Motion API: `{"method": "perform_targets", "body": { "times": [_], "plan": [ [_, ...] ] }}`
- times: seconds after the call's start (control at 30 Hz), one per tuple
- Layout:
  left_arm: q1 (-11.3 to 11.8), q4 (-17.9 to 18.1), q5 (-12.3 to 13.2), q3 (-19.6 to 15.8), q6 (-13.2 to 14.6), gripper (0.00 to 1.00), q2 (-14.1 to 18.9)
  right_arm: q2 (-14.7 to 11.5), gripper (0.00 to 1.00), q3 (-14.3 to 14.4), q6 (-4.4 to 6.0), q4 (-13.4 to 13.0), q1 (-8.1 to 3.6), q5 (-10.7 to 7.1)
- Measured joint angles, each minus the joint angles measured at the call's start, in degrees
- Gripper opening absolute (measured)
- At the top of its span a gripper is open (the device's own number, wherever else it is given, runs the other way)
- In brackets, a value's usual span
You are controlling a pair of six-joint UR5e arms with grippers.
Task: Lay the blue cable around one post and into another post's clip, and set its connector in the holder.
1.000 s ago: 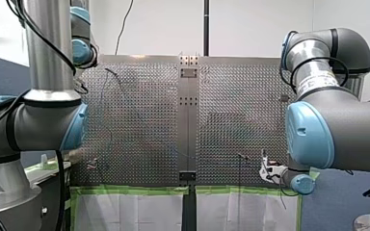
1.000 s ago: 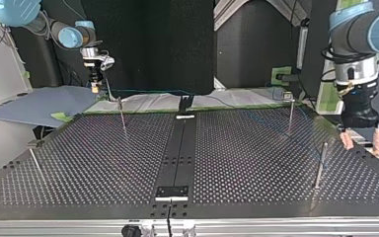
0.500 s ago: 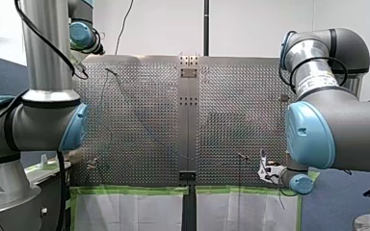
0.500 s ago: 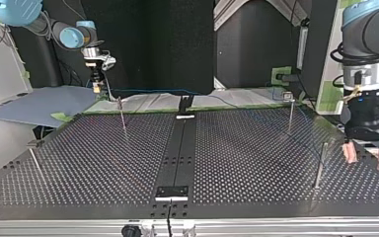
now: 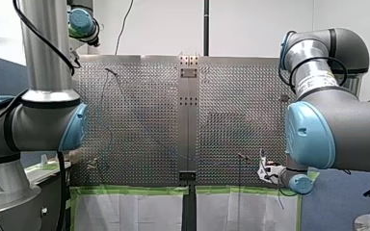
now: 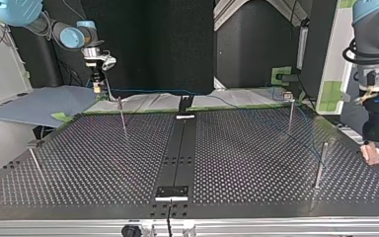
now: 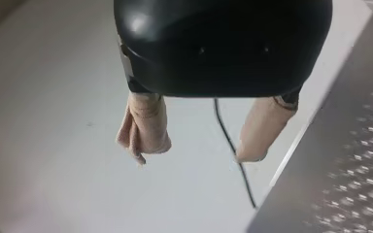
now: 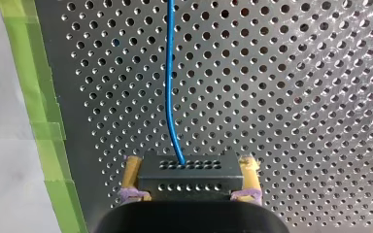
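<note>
Right claw (image 8: 190, 170) first: its yellow pads are clamped on both sides of a black connector (image 8: 175, 183), the little block with rows of holes. The blue cable (image 8: 169, 73) comes out of that block and runs straight ahead over the surface (image 8: 296, 97), a dark metal plate full of holes. There's green tape (image 8: 39, 97) along the edge beside the claw. In the top view that claw sits at the far left corner, just past the surface's far edge. The cable goes along that edge toward the right, then shows as a faint blue line down by the two right-hand posts (image 6: 290, 116). Can't tell if it touches either one.

Left claw (image 7: 197, 151): beige fingers (image 7: 145, 126) spread apart with nothing between them. It hangs off the side of the surface over a pale background, with a thin dark wire (image 7: 230, 145) behind it.

Room-wise, there's a white wall (image 5: 250, 29) behind the surface in the front view and dark panels (image 6: 177, 44) in the top view. A blue-grey sheet (image 6: 39, 103) lies off the far left corner, and a black centre strip (image 6: 177, 148) runs down the middle of the surface.

Poses: right arm (image 6: 71, 37) reaches in from the top view's upper left, claw pointing down. Left arm (image 6: 375, 29) stands upright, claw pointing down near the near right post.

Count: two arms, two claws, four thin posts, one cable, one connector.
</note>
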Motion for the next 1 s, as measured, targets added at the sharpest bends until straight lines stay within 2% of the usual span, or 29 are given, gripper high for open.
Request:
{"method": "perform_targets", "body": {
  "times": [0.27,0.73,1.0],
  "plan": [
    [-0.10,-4.92,2.81,0.04,4.90,1.00,-0.67,0.00,0.00,0.00,0.02,0.00,0.00,0.01],
    [-0.48,-12.90,3.28,0.28,13.02,1.00,-1.00,0.00,0.00,0.00,0.15,-0.11,0.00,0.16],
    [-1.06,-12.54,6.36,1.14,18.06,1.00,-1.10,-0.01,0.00,0.00,0.18,-0.10,0.00,0.27]
  ]
}}
